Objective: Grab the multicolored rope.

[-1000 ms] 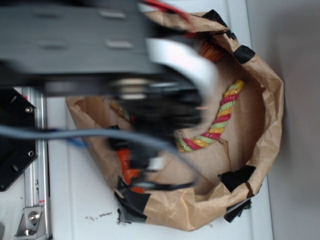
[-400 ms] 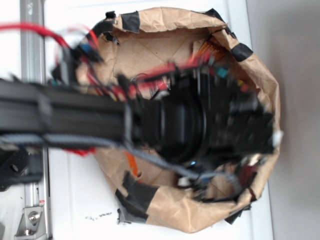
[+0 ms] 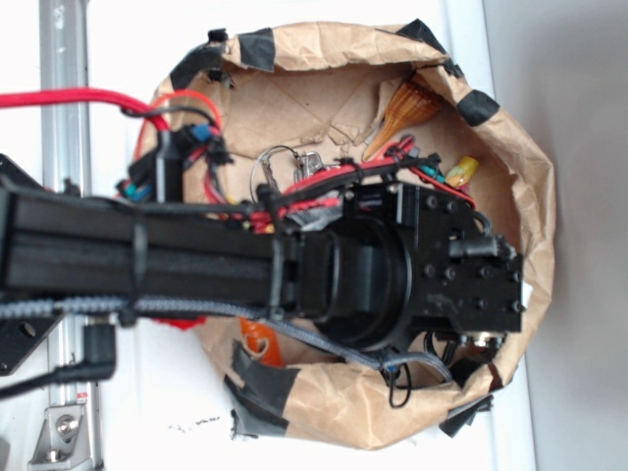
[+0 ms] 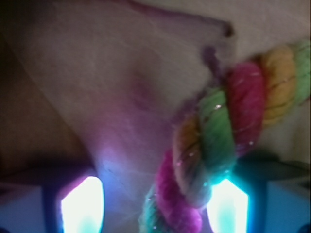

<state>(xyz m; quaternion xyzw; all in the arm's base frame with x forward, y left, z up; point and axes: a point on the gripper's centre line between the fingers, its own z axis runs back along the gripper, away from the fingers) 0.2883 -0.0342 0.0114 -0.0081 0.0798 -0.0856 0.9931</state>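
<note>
The multicolored rope point(image 4: 218, 131) is a thick twist of pink, yellow and green strands. In the wrist view it runs from the upper right down between my two glowing fingertips, close against the right one point(image 4: 227, 206). My gripper point(image 4: 154, 208) is open, with a wide gap on the left of the rope. In the exterior view the arm and gripper body point(image 3: 461, 275) reach down into the brown paper bag point(image 3: 510, 128) and hide nearly all of the rope; only a yellow end point(image 3: 463, 172) shows.
The bag's crumpled walls, patched with black tape point(image 3: 257, 44), ring the gripper closely. An orange toy point(image 3: 257, 345) shows at the bag's lower left edge. Red wires point(image 3: 88, 98) trail from the arm. A metal rail point(image 3: 64, 59) runs along the left.
The arm has swung across and down into the bag, so the gripper now covers the rope that lay in plain sight a second ago.
</note>
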